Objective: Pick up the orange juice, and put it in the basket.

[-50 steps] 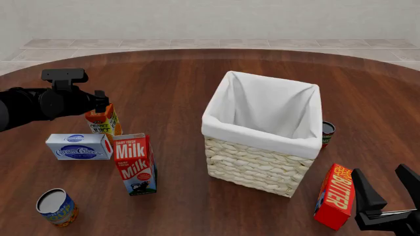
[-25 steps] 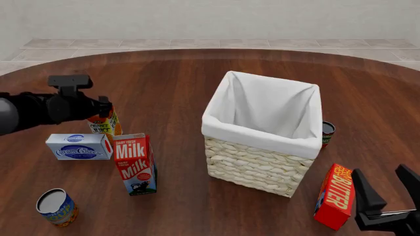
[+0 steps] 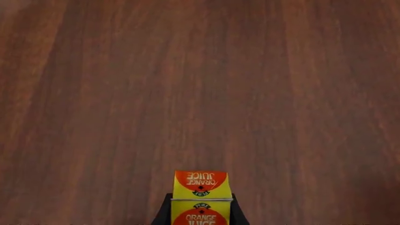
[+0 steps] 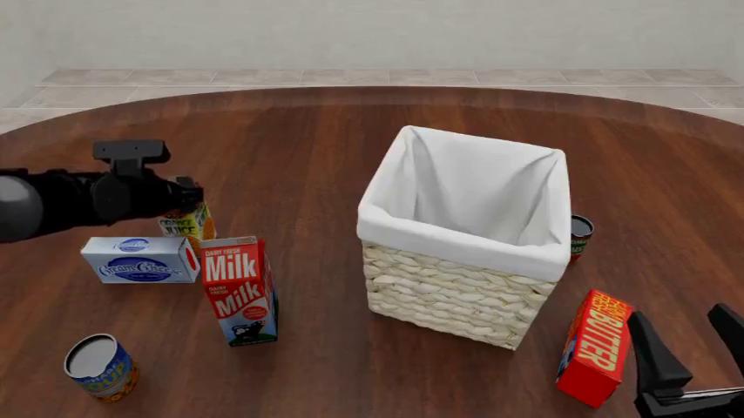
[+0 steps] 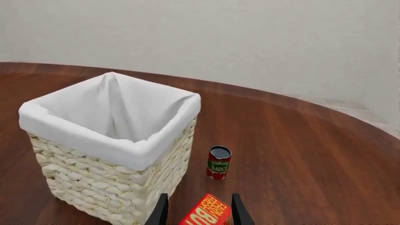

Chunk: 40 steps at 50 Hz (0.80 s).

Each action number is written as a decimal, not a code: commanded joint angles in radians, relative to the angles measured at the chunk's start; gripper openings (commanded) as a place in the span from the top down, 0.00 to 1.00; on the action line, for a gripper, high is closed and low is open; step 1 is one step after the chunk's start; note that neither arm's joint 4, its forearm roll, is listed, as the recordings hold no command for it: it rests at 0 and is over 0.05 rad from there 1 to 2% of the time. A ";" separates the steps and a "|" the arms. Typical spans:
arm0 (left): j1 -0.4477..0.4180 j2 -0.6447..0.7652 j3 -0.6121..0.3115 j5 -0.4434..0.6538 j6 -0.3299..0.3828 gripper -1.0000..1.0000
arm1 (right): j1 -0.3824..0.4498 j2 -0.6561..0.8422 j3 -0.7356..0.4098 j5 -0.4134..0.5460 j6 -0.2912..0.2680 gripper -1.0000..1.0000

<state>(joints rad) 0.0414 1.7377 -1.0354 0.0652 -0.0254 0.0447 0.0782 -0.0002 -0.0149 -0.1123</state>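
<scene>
The orange juice [image 4: 187, 225] stands upright at the table's left, behind the milk carton; only its lower half shows under my left gripper [image 4: 186, 204]. In the left wrist view the carton's orange and yellow gable top [image 3: 201, 185] sits between the two dark fingers [image 3: 162, 213], which flank its sides at less than full spread, so the left gripper is closed on it. The basket [image 4: 448, 292], pale wicker with a white liner, stands mid-table to the right. My right gripper [image 4: 680, 326] is open at the near right, beside the butter box.
A red-and-white milk carton [image 4: 239, 292] and a blue-and-white box [image 4: 139, 259] stand just in front of the juice. A can [image 4: 101, 367] sits near left. A tomato sauce can [image 5: 218, 162] stands right of the basket, and a red butter box [image 4: 593, 347] near the right gripper.
My left gripper has come down and a little to the right over the orange juice, now covering its top. The right gripper has sunk lower in the front view.
</scene>
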 commanded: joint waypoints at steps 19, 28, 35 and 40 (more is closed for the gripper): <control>0.015 -0.032 -0.021 0.012 0.026 1.00 | 0.002 0.066 0.000 -0.065 -0.002 0.00; 0.018 -0.077 -0.089 0.054 0.025 1.00 | 0.008 0.086 0.000 -0.087 -0.001 0.00; 0.029 -0.119 -0.124 0.058 0.006 1.00 | 0.008 0.043 0.000 -0.046 -0.001 0.00; 0.029 -0.134 -0.145 0.057 -0.004 1.00 | 0.008 0.034 0.000 -0.038 -0.002 0.00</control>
<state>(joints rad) 0.0650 1.6504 -1.1272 0.1157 -0.0320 0.0514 0.1302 -0.0002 -0.0691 -0.1136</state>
